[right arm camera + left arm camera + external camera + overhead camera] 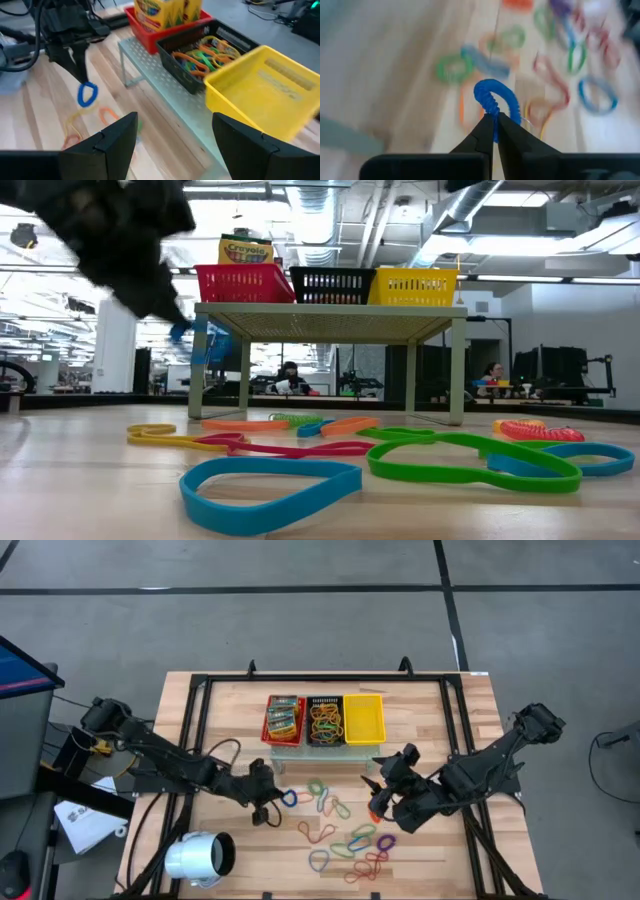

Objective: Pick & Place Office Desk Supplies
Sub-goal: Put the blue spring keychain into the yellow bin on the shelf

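Observation:
Many coloured rubber bands [345, 835] lie flat and scattered on the wooden table, and they fill the foreground of the low view [300, 448]. My left gripper [268, 792] hovers at the left of the scatter, shut on a blue band [288, 798]. My right gripper [388, 792] is at the right of the scatter, open and holding nothing; its wrist view shows its fingers [120, 132] spread wide, facing the baskets. Green-yellow printed packets [284, 718] stand in the red basket [142, 35]. More bands [202, 55] lie in the black basket. My left gripper pinches the blue band between its two fingertips at one spot on the loop [494, 121]. The fingers [80, 70] point down at a slant. The band hangs below them as a small loop [87, 94], lifted clear of the table.
Red, black [324, 720] and yellow [363, 718] mesh baskets sit side by side on a low perforated metal stand [330, 310] at the far middle of the table. A white cylinder [200, 858] lies near the table's front left. A black frame borders the work area.

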Robot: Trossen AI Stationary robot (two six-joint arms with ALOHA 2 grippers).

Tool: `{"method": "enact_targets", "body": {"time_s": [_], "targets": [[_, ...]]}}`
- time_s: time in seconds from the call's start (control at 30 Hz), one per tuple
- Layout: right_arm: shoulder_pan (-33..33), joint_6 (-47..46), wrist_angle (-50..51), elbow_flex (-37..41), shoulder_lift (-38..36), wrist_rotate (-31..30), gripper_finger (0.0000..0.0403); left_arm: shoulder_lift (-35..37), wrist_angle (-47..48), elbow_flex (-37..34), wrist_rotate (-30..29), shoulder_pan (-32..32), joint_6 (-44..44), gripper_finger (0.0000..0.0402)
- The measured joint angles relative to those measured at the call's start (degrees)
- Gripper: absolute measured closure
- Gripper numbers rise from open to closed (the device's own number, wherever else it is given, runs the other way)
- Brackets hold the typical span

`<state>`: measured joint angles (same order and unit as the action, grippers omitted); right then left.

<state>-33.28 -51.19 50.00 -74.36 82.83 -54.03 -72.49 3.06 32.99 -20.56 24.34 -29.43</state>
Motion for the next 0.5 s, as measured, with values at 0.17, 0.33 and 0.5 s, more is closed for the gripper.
{"method": "enact_targets", "body": {"time_s": [0.17,0.33,0.5], "targets": [[3.38,7.84,-14.14,3.0,0.62,2.7,0.0149,3.2,-9.39,0.02,-4.92,-0.03,6.74,0.0397],[7.49,16.26,-27.79,5.23,2.85,10.08,0.0149,3.11,-20.47,0.02,-7.59,-0.44,14.3,0.0398],[10.54,20.54,-33.39,5.37,6.48,16.54,0.0149,2.07,-27.84,0.0,-7.7,-1.53,18.42,0.0399]]}}
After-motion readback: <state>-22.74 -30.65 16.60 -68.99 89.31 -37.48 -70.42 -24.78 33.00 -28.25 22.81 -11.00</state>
